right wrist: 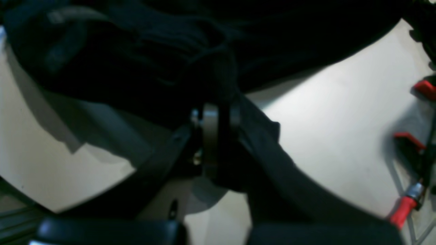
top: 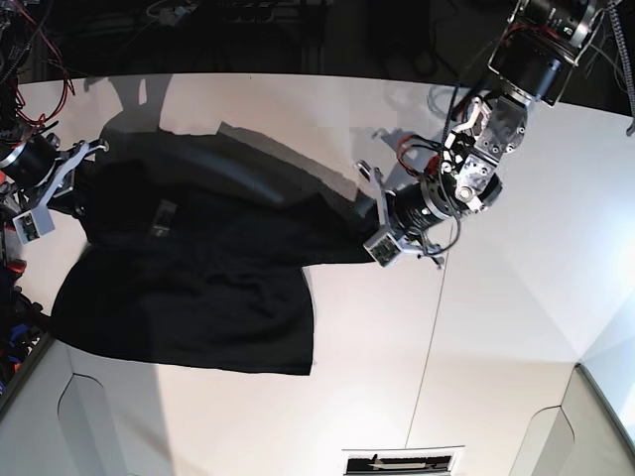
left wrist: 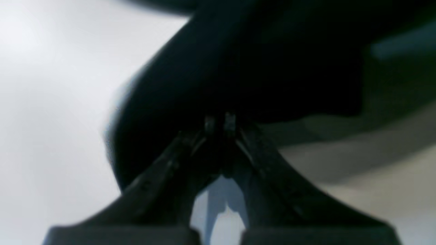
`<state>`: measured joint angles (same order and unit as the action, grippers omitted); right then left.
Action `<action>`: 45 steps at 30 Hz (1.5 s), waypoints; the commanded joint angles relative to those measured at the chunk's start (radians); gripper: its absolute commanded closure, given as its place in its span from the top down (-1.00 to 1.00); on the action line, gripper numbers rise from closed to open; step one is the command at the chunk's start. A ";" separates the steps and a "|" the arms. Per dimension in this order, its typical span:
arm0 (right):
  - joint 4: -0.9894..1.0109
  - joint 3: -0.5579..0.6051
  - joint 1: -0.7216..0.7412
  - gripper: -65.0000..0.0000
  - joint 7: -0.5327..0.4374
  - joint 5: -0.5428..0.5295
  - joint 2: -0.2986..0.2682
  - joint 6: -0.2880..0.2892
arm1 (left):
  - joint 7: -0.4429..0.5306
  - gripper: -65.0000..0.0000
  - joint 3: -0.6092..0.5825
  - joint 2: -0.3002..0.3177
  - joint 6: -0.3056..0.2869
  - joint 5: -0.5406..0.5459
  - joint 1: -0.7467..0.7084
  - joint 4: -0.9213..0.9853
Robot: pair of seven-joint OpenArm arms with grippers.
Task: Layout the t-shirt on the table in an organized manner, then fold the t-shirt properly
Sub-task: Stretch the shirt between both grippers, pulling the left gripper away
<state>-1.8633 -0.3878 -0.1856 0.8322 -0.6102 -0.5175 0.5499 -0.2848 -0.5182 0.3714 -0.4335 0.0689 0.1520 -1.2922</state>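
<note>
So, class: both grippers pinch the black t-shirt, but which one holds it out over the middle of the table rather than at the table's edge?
The left gripper; the right gripper grips the t-shirt at the table's edge.

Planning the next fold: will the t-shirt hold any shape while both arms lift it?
Probably not. The t-shirt sags between the left gripper and right gripper, so it looks floppy. Its lower part drapes on the table, likely dragging when moved.
</note>
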 commanded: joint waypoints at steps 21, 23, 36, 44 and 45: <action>-0.015 -0.023 -0.076 -1.00 -0.019 -0.048 -0.007 0.008 | -0.168 -0.69 0.097 0.097 0.167 -0.045 0.035 -0.155; -0.015 -0.023 -0.076 -1.00 -0.017 -0.041 0.010 0.008 | -0.196 -0.66 0.125 0.097 0.202 -0.032 0.003 -0.222; -0.015 -0.023 -0.071 0.15 -0.044 -0.079 0.050 0.008 | -0.230 -0.66 0.335 0.098 0.201 -0.004 -0.256 -0.564; -0.015 -0.023 0.011 0.15 -0.066 -0.079 0.124 0.008 | -0.228 -0.66 0.381 0.097 0.201 0.054 -0.288 -0.603; -0.015 -0.023 0.021 0.15 -0.071 -0.078 0.136 0.008 | -0.228 -0.67 0.381 0.097 0.202 0.054 -0.288 -0.603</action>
<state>-1.8633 -0.4004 -0.1734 0.7891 -0.6739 -0.3672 0.5575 -0.5343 -0.1444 0.4572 -0.2432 0.1219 -0.1493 -1.8767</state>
